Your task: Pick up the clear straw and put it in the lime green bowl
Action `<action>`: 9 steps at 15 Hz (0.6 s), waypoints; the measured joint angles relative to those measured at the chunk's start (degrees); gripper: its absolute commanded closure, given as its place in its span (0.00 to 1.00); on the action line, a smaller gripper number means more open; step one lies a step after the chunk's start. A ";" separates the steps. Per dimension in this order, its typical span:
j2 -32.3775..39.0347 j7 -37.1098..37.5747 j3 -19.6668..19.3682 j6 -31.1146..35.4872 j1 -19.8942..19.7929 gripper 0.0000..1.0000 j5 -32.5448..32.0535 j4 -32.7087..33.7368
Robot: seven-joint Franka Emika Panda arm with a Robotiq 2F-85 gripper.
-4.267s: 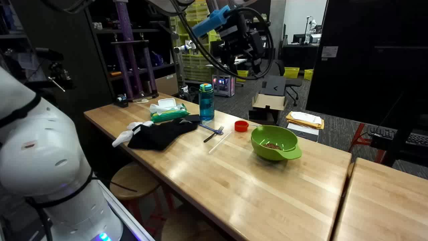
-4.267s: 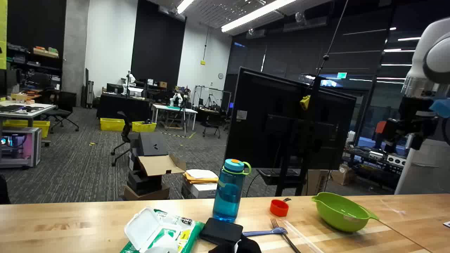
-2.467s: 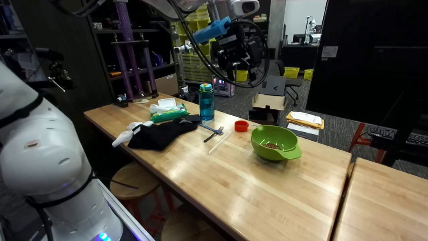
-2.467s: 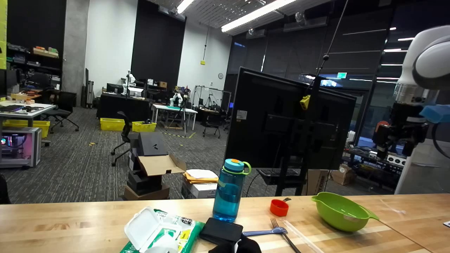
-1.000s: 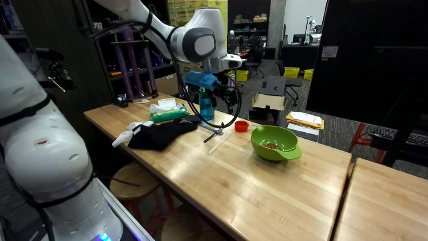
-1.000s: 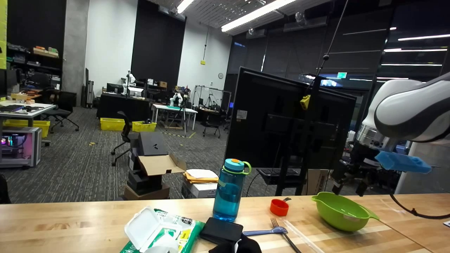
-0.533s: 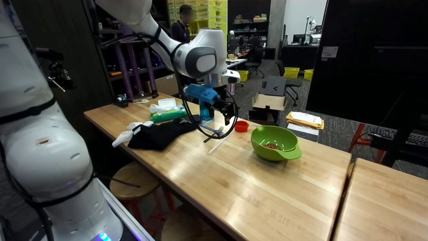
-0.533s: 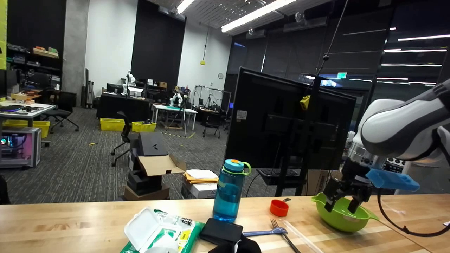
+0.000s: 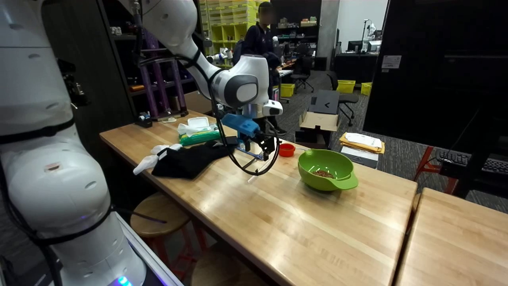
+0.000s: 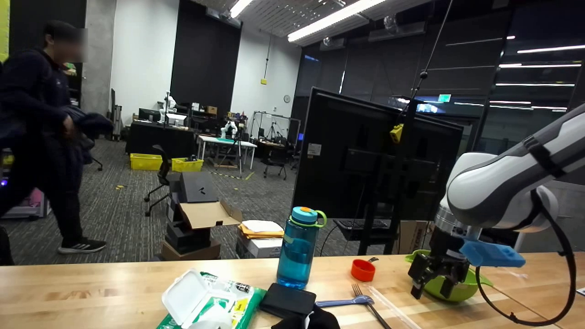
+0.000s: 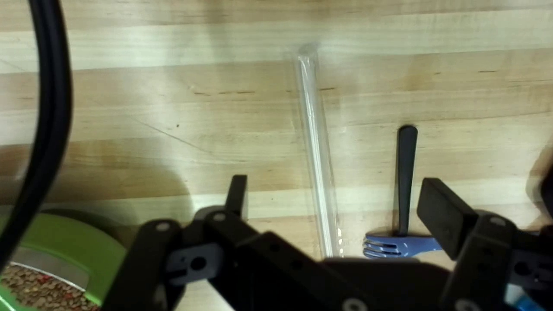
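Straw lined up, not yet taken

The end effector (image 11: pixel 339 202) is spread wide and grips nothing. Seen from the wrist, its fingers (image 11: pixel 236 191) stand to either side of the clear straw (image 11: pixel 316 151), which lies flat on the counter (image 9: pixel 285 222); how much height lies between them is hard to judge from these angles. The step in hand looks to be the approach. The next move calls for lowering over the straw while easing away from the black-handled fork (image 11: pixel 406 177) and the blue fork (image 11: pixel 407 246), since both also show within the gap, then a light pinch on the straw alone.

Farther out sits the lime green bowl (image 9: pixel 317 182), upright, its bottom holding small brown grains (image 11: pixel 41 288) flecked with red. Near the bowl is the red cup (image 10: pixel 363 271). The teal bottle (image 10: pixel 297 258) stands capped, and the wipes pack (image 10: pixel 242 304) has its white lid (image 10: pixel 183 297) flipped up.
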 measured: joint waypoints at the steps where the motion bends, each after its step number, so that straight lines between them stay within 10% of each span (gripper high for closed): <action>1: 0.98 0.02 0.10 0.27 0.00 0.00 -0.13 0.32; 9: 7.18 0.33 0.08 1.35 -0.04 0.00 -2.84 2.85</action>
